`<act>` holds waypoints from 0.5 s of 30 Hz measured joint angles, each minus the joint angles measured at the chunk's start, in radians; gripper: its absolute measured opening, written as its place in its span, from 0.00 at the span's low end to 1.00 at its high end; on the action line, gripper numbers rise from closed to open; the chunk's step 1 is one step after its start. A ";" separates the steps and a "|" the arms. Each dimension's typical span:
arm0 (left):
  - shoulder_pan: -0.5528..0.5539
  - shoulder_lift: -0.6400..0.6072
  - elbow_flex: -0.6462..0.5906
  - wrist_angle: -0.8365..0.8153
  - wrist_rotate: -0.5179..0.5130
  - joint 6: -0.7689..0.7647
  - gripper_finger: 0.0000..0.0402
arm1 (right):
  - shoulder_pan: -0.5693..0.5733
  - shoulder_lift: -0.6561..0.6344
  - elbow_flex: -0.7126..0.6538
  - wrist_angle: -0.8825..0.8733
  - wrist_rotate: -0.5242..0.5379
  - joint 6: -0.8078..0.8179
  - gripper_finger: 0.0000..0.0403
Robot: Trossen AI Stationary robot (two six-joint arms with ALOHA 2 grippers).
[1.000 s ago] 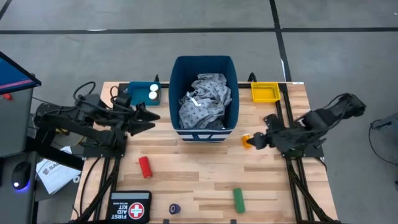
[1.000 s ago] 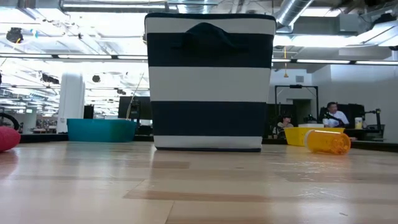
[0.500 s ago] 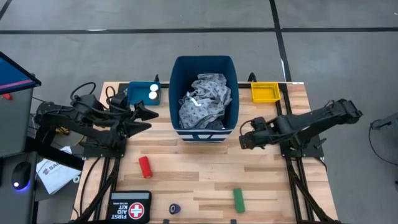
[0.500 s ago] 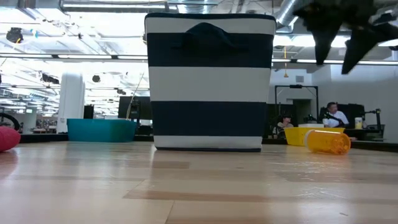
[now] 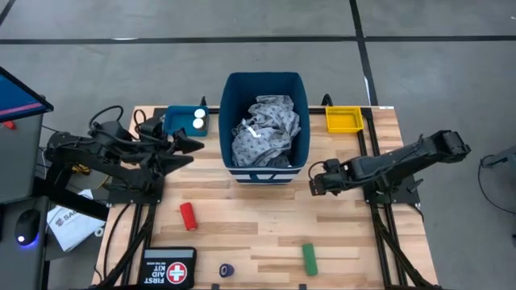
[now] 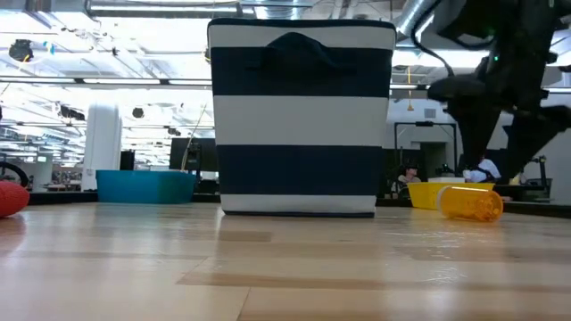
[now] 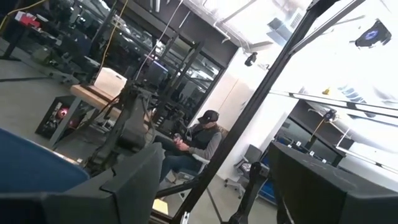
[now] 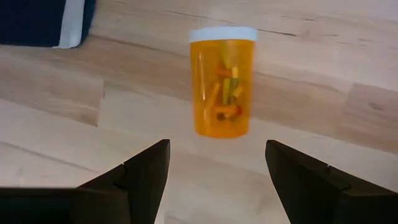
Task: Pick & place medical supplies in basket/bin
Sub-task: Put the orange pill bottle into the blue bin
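Note:
An orange pill bottle (image 8: 222, 87) with a white cap lies on its side on the wooden table (image 5: 266, 234), to the right of the dark blue bin (image 5: 266, 89). My right gripper (image 8: 217, 168) hangs just above it, open and pointing down, one finger to each side, touching nothing. In the high view that gripper (image 5: 314, 184) hides the bottle. In the low view its fingers (image 6: 477, 134) stand above the bottle (image 6: 471, 202). The grey gown (image 5: 266, 129) lies inside the bin. My left gripper (image 5: 195, 153) waits open at the bin's left, raised.
A teal tray (image 5: 179, 121) holding white bottles stands left of the bin, and a yellow tray (image 5: 343, 119) to its right. A red cylinder (image 5: 187, 215), a green cylinder (image 5: 309, 258), a dark blue roll (image 5: 227, 271) and the black first aid pouch (image 5: 169, 266) lie nearer the front.
My right gripper has come down toward the table, tipping over until it points down above the orange bottle. The bottle has stayed where it lay.

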 joint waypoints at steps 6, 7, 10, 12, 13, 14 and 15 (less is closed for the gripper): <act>0.000 0.000 0.000 0.019 -0.014 0.000 0.71 | -0.022 0.017 -0.057 0.074 0.005 -0.031 0.65; 0.000 0.000 0.000 0.022 -0.018 0.000 0.71 | -0.028 0.021 -0.065 0.089 0.005 -0.044 0.65; 0.000 0.001 0.000 0.027 -0.019 0.000 0.71 | -0.050 0.041 -0.096 0.179 0.002 -0.086 0.65; 0.000 0.003 0.000 0.040 -0.019 0.000 0.71 | -0.062 0.057 -0.111 0.218 0.000 -0.107 0.65; 0.000 0.004 0.000 0.045 -0.019 0.000 0.71 | -0.068 0.070 -0.111 0.224 0.000 -0.113 0.65; 0.000 0.005 0.000 0.043 -0.019 -0.001 0.71 | -0.075 0.085 -0.111 0.230 0.000 -0.122 0.65; 0.000 0.007 0.000 0.047 -0.019 -0.001 0.71 | -0.081 0.097 -0.111 0.236 -0.001 -0.133 0.65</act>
